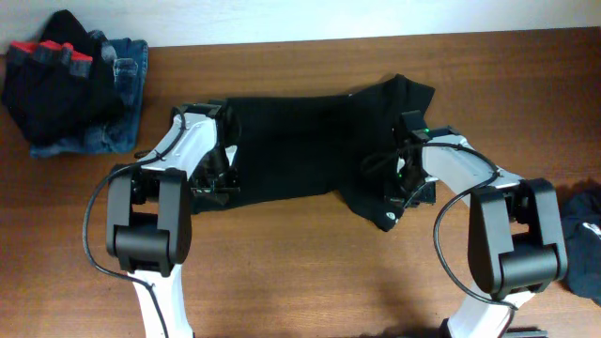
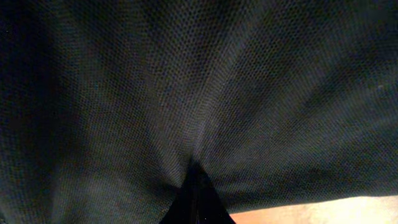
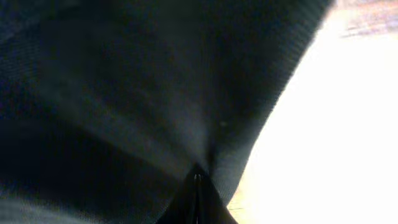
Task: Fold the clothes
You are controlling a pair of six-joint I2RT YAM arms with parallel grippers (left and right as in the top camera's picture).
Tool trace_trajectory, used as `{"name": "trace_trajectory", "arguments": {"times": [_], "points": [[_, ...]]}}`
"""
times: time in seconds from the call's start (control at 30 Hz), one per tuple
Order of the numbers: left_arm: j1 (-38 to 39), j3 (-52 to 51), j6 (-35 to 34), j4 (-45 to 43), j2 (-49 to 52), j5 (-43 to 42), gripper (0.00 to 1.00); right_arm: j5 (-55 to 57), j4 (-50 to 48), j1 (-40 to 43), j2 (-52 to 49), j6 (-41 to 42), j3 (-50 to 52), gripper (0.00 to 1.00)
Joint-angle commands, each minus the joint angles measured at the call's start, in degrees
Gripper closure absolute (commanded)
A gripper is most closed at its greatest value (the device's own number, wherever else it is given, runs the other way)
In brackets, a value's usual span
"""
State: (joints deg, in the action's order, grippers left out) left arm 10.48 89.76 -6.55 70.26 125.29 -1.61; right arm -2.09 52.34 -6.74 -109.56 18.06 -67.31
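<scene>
Black top is stretched out across the middle of the worktop, between the two arms. Left hand is pressed together, pinching the top's left edge, and right hand pinches its right side the same way. Pile of dark clothes sits at the far left corner, blue garment at the right edge.

Dim, blurry wrist views (right overexposed)
</scene>
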Motion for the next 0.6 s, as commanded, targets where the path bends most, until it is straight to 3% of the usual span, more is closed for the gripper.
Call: {"name": "trace_trajectory", "arguments": {"times": [0.0,0.37,0.57], "points": [[-0.1,-1.7,0.2,2.1,2.3,-0.3,0.99,4.3,1.8,2.9,-1.6,2.6,2.6,0.96],[-0.2,-1.7,-0.3,4.6,2.3,3.5,0.99,5.7,9.4,17.3,-1.6,3.5,2.6,0.96],[-0.1,-1.7,-0.3,7.6,2.3,3.2,0.99,7.3,11.3,20.8,-1.5,3.5,2.6,0.96]]}}
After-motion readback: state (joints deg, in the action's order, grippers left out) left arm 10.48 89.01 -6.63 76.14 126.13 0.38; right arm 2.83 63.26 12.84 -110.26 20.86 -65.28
